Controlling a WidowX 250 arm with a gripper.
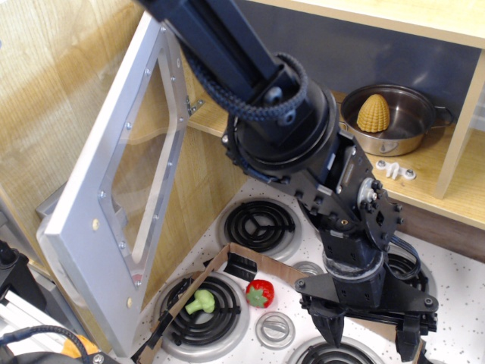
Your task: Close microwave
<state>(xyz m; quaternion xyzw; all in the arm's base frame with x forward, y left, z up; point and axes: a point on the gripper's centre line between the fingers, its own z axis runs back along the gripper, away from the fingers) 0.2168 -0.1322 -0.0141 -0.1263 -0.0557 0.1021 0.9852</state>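
Note:
The microwave [424, 64] is a wooden box with a dark blue-grey back at the upper right. Its silver-grey door [91, 227] with a clear window [148, 171] is swung wide open to the left, with its inner side facing me. My gripper [369, 335] hangs over the stove at the lower right, well to the right of the door and below the microwave's floor. Its two black fingers [330, 330] stand apart with nothing between them. My black arm crosses in front of the microwave opening.
A silver pot [409, 125] holding a yellow corn toy [373, 112] sits inside the microwave. Below is a white stove with coil burners [261, 225], a knob [274, 328], a cardboard strip [189, 292], a green broccoli toy [201, 302] and a red strawberry toy [259, 293].

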